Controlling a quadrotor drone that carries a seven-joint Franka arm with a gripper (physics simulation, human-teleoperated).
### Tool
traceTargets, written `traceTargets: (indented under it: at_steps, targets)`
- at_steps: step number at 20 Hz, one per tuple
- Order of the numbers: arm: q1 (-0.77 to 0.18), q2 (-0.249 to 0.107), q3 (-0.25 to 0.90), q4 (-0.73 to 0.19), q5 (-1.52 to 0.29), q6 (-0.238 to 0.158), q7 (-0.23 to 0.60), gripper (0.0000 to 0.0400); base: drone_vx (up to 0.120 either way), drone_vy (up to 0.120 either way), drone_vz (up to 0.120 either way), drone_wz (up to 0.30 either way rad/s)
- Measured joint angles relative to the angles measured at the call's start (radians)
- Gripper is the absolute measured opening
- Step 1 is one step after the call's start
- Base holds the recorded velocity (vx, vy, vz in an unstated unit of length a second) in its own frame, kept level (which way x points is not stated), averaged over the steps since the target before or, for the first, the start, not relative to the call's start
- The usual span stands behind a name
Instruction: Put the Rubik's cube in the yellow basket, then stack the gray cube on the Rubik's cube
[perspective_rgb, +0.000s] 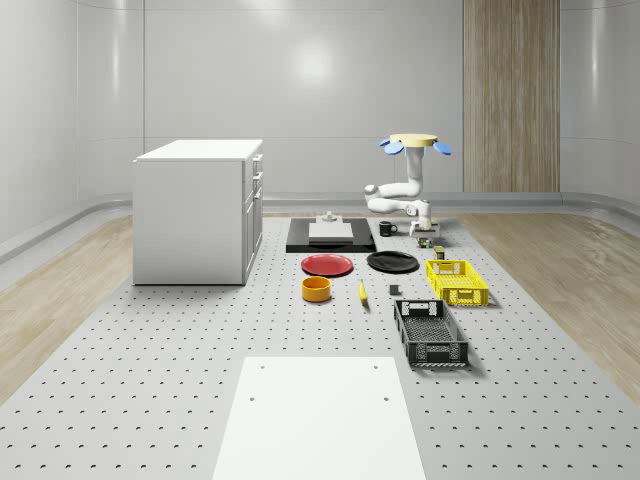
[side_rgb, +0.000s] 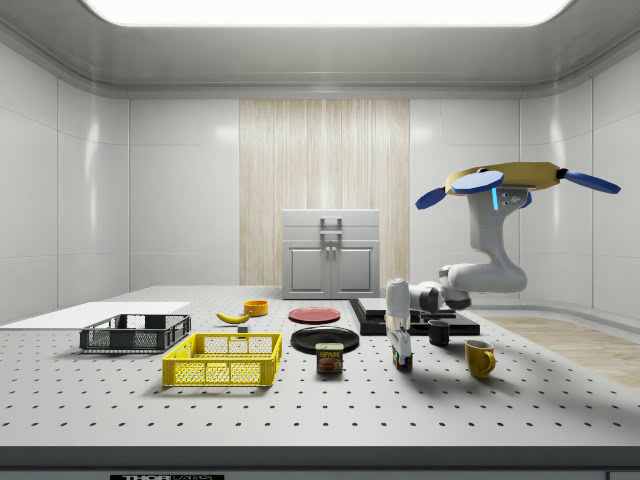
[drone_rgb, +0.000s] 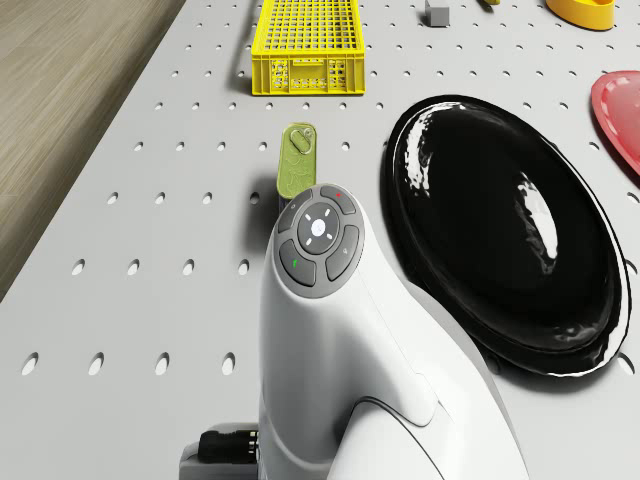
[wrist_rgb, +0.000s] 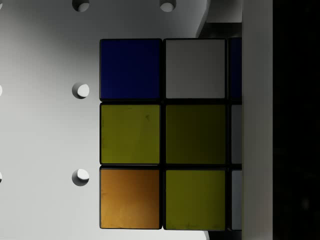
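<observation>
drone (side_rgb: 505, 182) hovers over the far end of the desk (perspective_rgb: 150, 360), right of the whole-scene view's middle, arm bent down so the pincer (side_rgb: 402, 352) sits right at the rubik's cube (wrist_rgb: 165, 132). the cube rests on the desk beside the black plate (perspective_rgb: 392, 262), w/ a small tin (side_rgb: 329, 358) between it and the yellow basket (perspective_rgb: 457, 281). in the wrist view the cube's face is very close, one finger (wrist_rgb: 257, 120) flush along its side; whether the pincer is clamped or just around it, cannot tell.

step in hand looks like the grasp. to do it well: centre the fingers on opposite flat faces, squeeze square, not on a corner, then lift straight up high enough to clear the tin and basket wall before carrying across. set it flat in the basket, since the gray cube (drone_rgb: 436, 12), near the basket's far side, must stack on top later.

surface: pale gray perforated desk w/ regular holes, a white panel at the near end. room: glossy white walls, one wood-panel strip, wood floor at both sides, a white cabinet (perspective_rgb: 198, 210) on the desk.
</observation>
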Motion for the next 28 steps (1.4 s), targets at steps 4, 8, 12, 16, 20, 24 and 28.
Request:
traceTargets:
  at_steps: [4, 8, 12, 16, 20, 24, 28]
  targets:
    - [-0.003, -0.009, 0.005, 0.000, 0.008, 0.007, 0.003, 0.0331, 0.000, 0.000, 0.000, 0.000]
    - [-0.007, -0.016, 0.043, -0.008, 0.046, -0.001, 0.010, 0.0327, 0.000, 0.000, 0.020, 0.000]
    - [-0.011, -0.024, 0.093, -0.016, 0.096, -0.012, 0.018, 0.0326, 0.000, 0.000, 0.120, 0.000]
    - [-0.015, -0.035, 0.123, -0.020, 0.128, -0.013, 0.023, 0.0325, 0.030, 0.000, 0.120, 0.000]
    - [-0.019, -0.048, 0.138, -0.021, 0.146, -0.006, 0.027, 0.0325, 0.120, 0.000, 0.120, 0.000]
    - [-0.022, -0.060, 0.145, -0.021, 0.157, 0.004, 0.030, 0.0325, 0.120, 0.000, 0.060, 0.000]
    - [-0.024, -0.073, 0.148, -0.021, 0.164, 0.015, 0.032, 0.0325, 0.120, 0.110, 0.000, 0.000]
